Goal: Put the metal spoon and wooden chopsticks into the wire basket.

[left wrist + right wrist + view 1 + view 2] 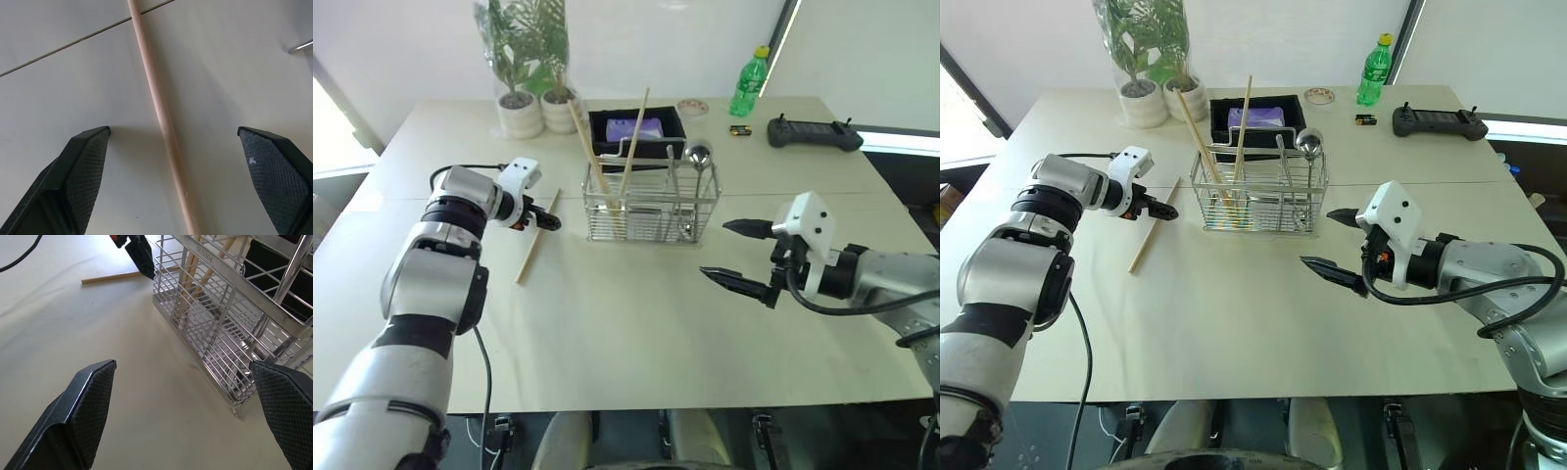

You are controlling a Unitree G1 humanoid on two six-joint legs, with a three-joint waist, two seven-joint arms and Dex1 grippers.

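The left tool [171,147], fingers apart, straddles the last chopstick [536,240] lying flat on the bench [636,333], left of the basket [649,208]. Two chopsticks and the spoon [699,155] already stand inside. The thin stick could roll or slip from the pads. The right tool [736,255] hangs apart, empty. The bench is pale and smooth, with plants [530,59] and a bottle [750,83] behind.

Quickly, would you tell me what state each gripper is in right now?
Left gripper: open, holding nothing, its fingers on either side of a wooden chopstick lying on the table.
Right gripper: open, holding nothing, near the wire basket.
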